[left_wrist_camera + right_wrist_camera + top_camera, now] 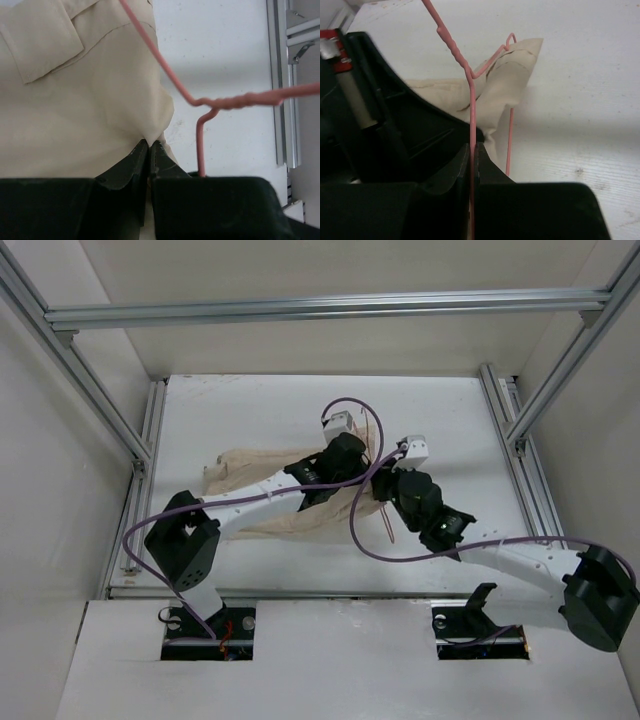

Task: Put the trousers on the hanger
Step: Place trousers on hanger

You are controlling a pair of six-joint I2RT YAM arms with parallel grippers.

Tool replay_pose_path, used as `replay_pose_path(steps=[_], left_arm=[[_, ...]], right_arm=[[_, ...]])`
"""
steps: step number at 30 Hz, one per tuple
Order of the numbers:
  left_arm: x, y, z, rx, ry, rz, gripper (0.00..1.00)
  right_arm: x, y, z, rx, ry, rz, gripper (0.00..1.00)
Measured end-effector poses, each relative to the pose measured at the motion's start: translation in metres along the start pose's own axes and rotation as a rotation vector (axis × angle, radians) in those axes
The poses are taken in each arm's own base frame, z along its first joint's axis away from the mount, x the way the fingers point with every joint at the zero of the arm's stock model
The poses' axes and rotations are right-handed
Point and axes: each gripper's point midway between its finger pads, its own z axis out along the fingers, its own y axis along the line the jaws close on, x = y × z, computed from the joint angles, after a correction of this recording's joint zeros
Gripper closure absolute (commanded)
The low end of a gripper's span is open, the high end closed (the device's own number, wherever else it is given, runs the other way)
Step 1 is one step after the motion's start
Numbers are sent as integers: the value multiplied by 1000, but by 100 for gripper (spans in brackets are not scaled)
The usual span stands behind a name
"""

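Trousers (75, 115) lie crumpled centre-left on the table (455, 430), the hanger (471, 100) at their right edge. Left claw (149, 146) is pinched shut on a cloth corner; right claw (472, 152) is clamped on the hanger. Cloth is best fed through with the wire held steady. Bare table is seen rightward; rails (503, 430) hem both sides.

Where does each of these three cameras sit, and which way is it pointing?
Top external: above and behind the robot, looking down on the table; the left arm and right arm show, over the trousers.
Left wrist: on the left arm, looking along the left gripper, shut on the trousers' edge.
Right wrist: on the right arm, looking along the right gripper, shut on the hanger wire.
Shared: both wrist views show trousers, hanger and table.
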Motion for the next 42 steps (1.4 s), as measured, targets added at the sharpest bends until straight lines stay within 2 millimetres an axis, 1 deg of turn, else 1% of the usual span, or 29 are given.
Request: replay_pose_path(steps=[3, 8, 12, 18, 20, 24, 26, 32, 34, 36, 38, 40, 42], left_arm=[[-1, -1, 0, 3, -1, -3, 98], [1, -3, 7, 7, -5, -10, 98], [-2, -6, 14, 13, -9, -41, 98], [-1, -5, 18, 17, -9, -98, 96], [2, -2, 20, 21, -4, -118, 92], [14, 7, 23, 26, 17, -147, 85], [19, 12, 25, 26, 25, -162, 78], [27, 24, 27, 26, 26, -207, 61], [27, 29, 26, 28, 21, -228, 59], [25, 33, 22, 33, 12, -254, 59], [19, 35, 17, 45, -5, -289, 59], [3, 35, 8, 69, -41, -331, 59], [-23, 26, -4, 119, -95, -374, 59]], right_arm=[[-2, 11, -4, -16, -8, 0, 100], [-18, 18, -3, -12, -43, 23, 100], [-20, 14, -1, 24, -56, 54, 100], [-15, 11, 1, 48, -79, 141, 100], [-11, 10, 3, 50, -79, 164, 100], [5, 6, 4, 59, -56, 183, 100], [11, 5, 4, 62, -47, 189, 100], [17, 4, 6, 69, -37, 201, 100], [18, 5, 7, 67, -38, 210, 100], [19, 7, 8, 59, -39, 221, 100], [24, 8, 9, 61, -30, 215, 100], [34, 6, 12, 70, -8, 200, 100], [48, 8, 13, 66, 26, 178, 100]])
